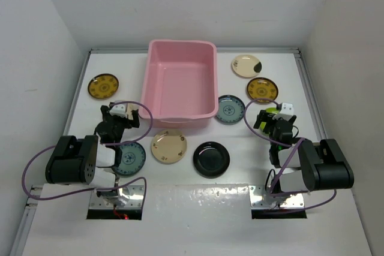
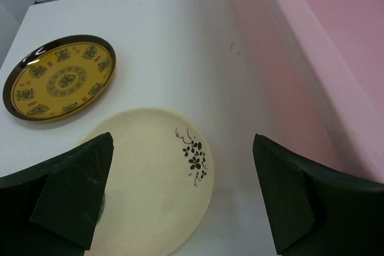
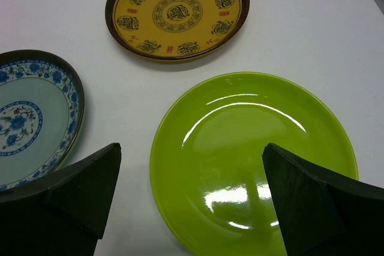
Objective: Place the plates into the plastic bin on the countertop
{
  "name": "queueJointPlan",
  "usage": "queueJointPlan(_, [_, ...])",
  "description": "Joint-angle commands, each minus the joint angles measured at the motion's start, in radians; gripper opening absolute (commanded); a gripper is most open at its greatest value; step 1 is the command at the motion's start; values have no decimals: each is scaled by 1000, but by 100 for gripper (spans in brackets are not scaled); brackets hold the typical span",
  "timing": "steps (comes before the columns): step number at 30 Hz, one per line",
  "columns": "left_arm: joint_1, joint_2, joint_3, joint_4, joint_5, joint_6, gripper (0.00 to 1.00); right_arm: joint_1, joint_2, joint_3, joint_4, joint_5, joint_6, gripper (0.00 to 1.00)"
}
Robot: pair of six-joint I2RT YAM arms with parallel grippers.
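The pink plastic bin [image 1: 180,82] stands empty at the back middle of the white countertop [image 1: 120,67]. My left gripper [image 1: 123,112] hangs open beside the bin's left wall [image 2: 300,76], over the right edge of a cream flowered plate [image 2: 150,178]. A yellow patterned plate [image 2: 60,80] lies beyond it. My right gripper [image 1: 277,115] is open above a lime green plate [image 3: 252,160], its fingers straddling the plate's left edge. Another yellow plate [image 3: 177,10] and a teal plate [image 3: 30,118] lie close by.
In front of the bin lie a cream plate [image 1: 168,146], a glossy black plate [image 1: 211,158] and a teal plate [image 1: 130,157] by the left arm's base. A cream plate with a dark patch [image 1: 246,65] sits at the back right. White walls enclose the table.
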Motion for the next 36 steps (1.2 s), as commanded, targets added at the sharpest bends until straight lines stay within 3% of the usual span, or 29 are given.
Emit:
queueJointPlan(1, [8, 3, -2, 48, 13, -11, 100, 4, -5, -59, 38, -10, -4, 100])
queueJointPlan(3, [8, 3, -2, 48, 13, -11, 100, 6, -5, -57, 42, -11, -4, 100])
queueJointPlan(5, [8, 3, -2, 48, 13, -11, 100, 16, -83, -4, -77, -4, -24, 100])
queueJointPlan(6, [40, -22, -2, 25, 13, -49, 100, 38, -150, 147, -407, 2, -43, 100])
queueJointPlan(8, [64, -141, 54, -166, -13, -91, 100, 47, -202, 287, -633, 7, -60, 100])
queueJointPlan(9, [74, -275, 97, -281, -13, -53, 100, 61, -202, 508, -906, 10, -130, 100])
queueJointPlan(10, [74, -336, 211, -547, 47, 2, 100, 82, -182, 582, -986, 59, -165, 100])
queueJointPlan(11, [74, -382, 278, -682, 97, 71, 100, 110, -167, 648, -1078, 93, -201, 100])
queueJointPlan(12, [74, -448, 388, -794, 144, 175, 100, 127, -121, 819, -1173, 175, -334, 100])
queueJointPlan(13, [74, -471, 431, -940, 174, 185, 100, 160, -104, 943, -1194, 300, -425, 100])
queueJointPlan(14, [74, -491, 471, -987, 144, 164, 100, 170, -84, 945, -1200, 302, -426, 100])
queueJointPlan(16, [74, -505, 592, -1105, 35, 45, 100, 170, -26, 1052, -1226, 419, -348, 100])
queueJointPlan(17, [74, -488, 637, -1143, 7, 9, 100, 156, -12, 1132, -1260, 445, -193, 100])
queueJointPlan(19, [74, -433, 781, -1275, -30, -81, 100, 48, 34, 1258, -1395, 122, -72, 100])
queueJointPlan(20, [74, -351, 838, -1335, -68, -104, 100, 21, 72, 1277, -1434, -173, -38, 100])
queueJointPlan(21, [74, -304, 896, -1399, -82, -126, 100, -6, 96, 1296, -1461, -344, 10, 97])
queueJointPlan(22, [87, -258, 1010, -1524, -26, -100, 100, -60, 179, 1347, -1510, -402, 138, 94])
queueJointPlan(23, [108, -215, 1060, -1586, 38, -59, 100, -74, 212, 1368, -1539, -550, 174, 89])
queueJointPlan(24, [122, -136, 1108, -1651, 101, -22, 100, -98, 240, 1377, -1580, -597, 205, 84])
queueJointPlan(25, [136, -105, 1172, -1703, 146, 4, 100, -109, 266, 1351, -1585, -644, 290, 73])
queueJointPlan(26, [148, -82, 1186, -1771, 192, 4, 96, -129, 327, 1324, -1568, -795, 314, 68])
queueJointPlan(28, [188, -57, 1186, -1783, 220, 4, 87, -131, 367, 1247, -1507, -846, 366, 62])
queueJointPlan(30, [221, -57, 1139, -1765, 202, -25, 79, -103, 418, 1187, -1498, -802, 354, 62])
queueJointPlan(36, [329, -2, 1128, -1751, 295, -60, 78, -65, 546, 1170, -1456, -717, 344, 58])
